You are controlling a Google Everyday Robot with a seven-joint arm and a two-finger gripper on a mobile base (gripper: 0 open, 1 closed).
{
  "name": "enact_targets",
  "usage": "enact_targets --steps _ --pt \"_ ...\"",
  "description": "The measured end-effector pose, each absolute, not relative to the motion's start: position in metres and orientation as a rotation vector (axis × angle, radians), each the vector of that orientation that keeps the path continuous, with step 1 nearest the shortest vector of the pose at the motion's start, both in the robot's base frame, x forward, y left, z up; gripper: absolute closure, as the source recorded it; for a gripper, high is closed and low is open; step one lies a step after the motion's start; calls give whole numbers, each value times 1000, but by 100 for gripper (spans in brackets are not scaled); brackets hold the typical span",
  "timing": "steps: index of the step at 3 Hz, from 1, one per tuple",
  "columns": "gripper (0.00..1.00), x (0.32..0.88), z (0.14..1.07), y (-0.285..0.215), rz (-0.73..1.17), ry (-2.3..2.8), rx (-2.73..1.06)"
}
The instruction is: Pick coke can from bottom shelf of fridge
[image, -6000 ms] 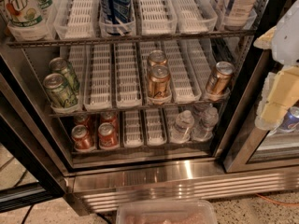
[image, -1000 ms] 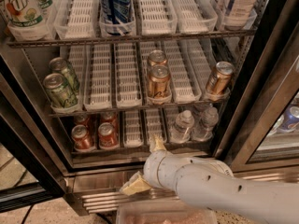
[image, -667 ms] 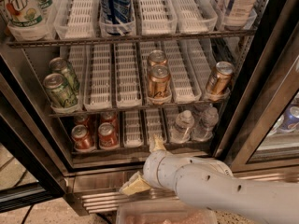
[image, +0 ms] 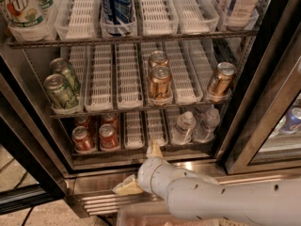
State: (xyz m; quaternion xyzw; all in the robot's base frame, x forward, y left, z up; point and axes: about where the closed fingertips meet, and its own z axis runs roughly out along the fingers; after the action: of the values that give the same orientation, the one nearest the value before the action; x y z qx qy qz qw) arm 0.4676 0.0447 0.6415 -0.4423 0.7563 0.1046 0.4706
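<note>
Coke can first: where does it stand?
– On the bottom shelf of the fridge, upright at the front of the second lane from the left, silver top showing.
– Alone?
– No. Another red can stands just beside it on the left, and two more red cans sit behind in the same lanes, partly hidden.
– And the gripper?
– The gripper hangs outside the fridge, in front of the steel sill below the bottom shelf, lower than the coke can and to its right. Its cream fingers are spread well apart and hold nothing; one tip points up at the shelf's front rail, the other lies out to the left over the base panel. Neither touches a can.
– What carries it?
– A white arm coming in from the lower right.
– The rest of that shelf?
– Two bare white lane trays in the middle, then clear water bottles on the right.
– Above?
– Green cans on the left of the middle shelf, bronze-gold cans in the middle and on the right. Blue cans on the top one.
</note>
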Motion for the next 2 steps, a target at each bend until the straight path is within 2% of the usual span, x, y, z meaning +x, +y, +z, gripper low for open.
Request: enact_targets --steps 2 --pt "0 486 621 84 280 1856 -846"
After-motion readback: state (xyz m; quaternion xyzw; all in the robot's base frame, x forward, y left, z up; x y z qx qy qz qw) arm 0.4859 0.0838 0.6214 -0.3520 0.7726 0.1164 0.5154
